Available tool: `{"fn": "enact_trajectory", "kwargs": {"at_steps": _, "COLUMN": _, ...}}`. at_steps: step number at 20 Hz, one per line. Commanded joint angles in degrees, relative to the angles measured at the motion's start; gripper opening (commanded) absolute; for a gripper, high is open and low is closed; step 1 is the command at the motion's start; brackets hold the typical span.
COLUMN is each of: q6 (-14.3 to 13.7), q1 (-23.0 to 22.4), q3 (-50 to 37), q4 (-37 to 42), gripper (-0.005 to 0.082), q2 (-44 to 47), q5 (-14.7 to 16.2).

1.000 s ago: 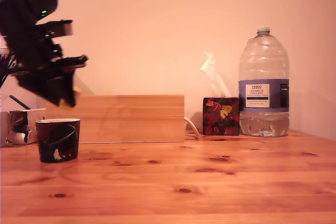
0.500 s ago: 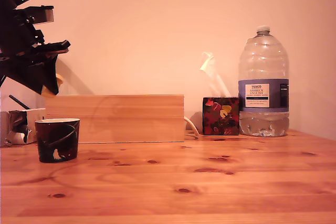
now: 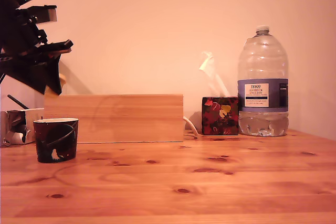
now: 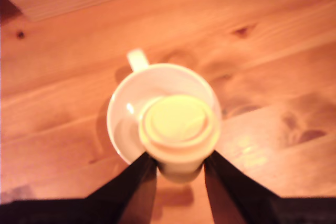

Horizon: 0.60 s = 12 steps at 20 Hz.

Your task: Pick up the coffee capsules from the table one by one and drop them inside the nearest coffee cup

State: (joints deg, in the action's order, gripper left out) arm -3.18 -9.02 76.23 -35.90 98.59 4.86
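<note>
Capsule held high over the cup

Exterior view: the gripper (image 3: 52, 85) hangs above the dark coffee cup (image 3: 55, 139) on the table (image 3: 210, 182), at the view's left, before a wooden box (image 3: 115, 118).
Wrist view: the dark fingers (image 4: 137, 178) clamp a pale yellow coffee capsule (image 4: 179, 128) directly over the cup's white interior (image 4: 134, 108).

Black arm (image 3: 23, 35), green light, tapered fingers (image 4: 131, 184)
</note>
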Motion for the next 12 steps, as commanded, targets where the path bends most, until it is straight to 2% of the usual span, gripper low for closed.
{"fn": "enact_trajectory", "kwargs": {"at_steps": 1, "q6": -0.17, "q1": -0.15, "q3": 2.95, "q4": -2.73, "gripper": 0.0185, "q2": 3.06, "q5": -0.07}}
{"fn": "enact_trajectory", "kwargs": {"at_steps": 6, "q6": -0.15, "q1": -0.15, "q3": 10.36, "q4": -9.94, "gripper": 0.0185, "q2": 8.96, "q5": -1.29}}
{"fn": "enact_trajectory", "kwargs": {"at_steps": 12, "q6": -0.15, "q1": -0.15, "q3": 10.58, "q4": -10.12, "gripper": 0.0185, "q2": 9.11, "q5": -1.29}}
